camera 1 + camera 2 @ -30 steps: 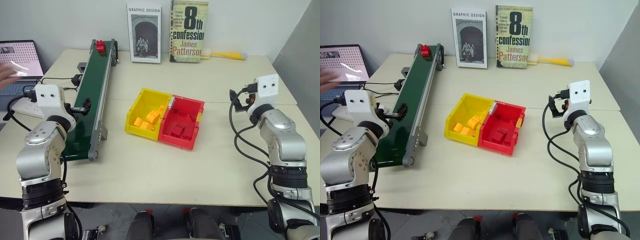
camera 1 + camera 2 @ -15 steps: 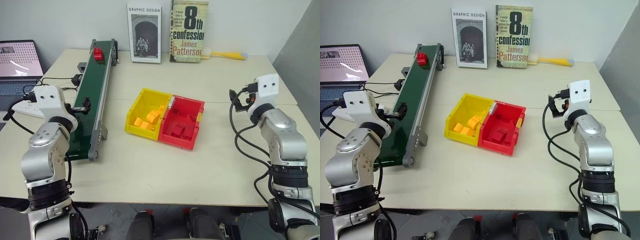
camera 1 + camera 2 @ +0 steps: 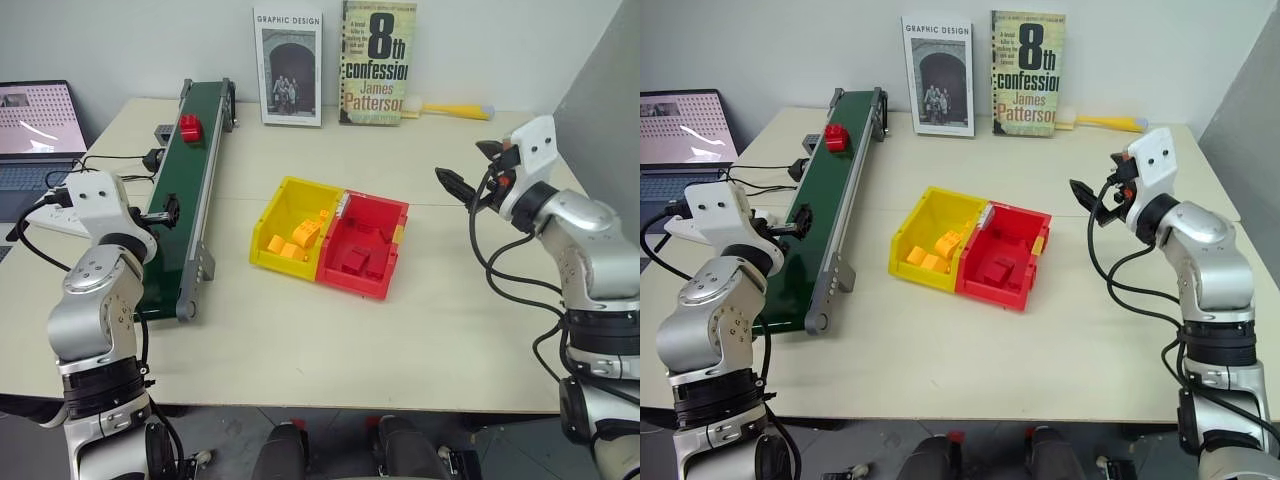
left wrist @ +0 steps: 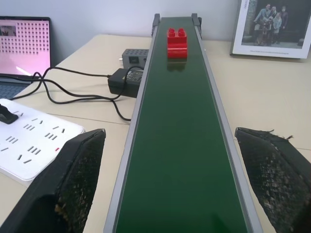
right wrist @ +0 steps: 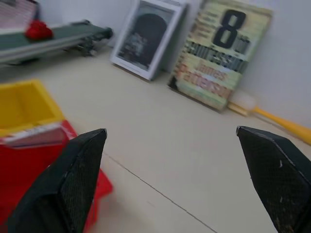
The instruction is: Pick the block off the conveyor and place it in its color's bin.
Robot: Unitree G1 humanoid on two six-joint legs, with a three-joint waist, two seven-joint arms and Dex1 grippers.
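Riding the conveyor (image 3: pixel 185 210) at upper left, the block (image 3: pixel 189 127) looks light, rigid; pinch its flat sides. Both jaws apart.

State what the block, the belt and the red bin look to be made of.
The block: seemingly glossy moulded plastic, given its studs and crisp edges.
The belt: matte dark green, probably rubber or coated fabric, going by its flat, dull surface. Its rails look like grey metal.
The red bin: smooth moulded plastic, apparently, with thin walls of uniform colour.
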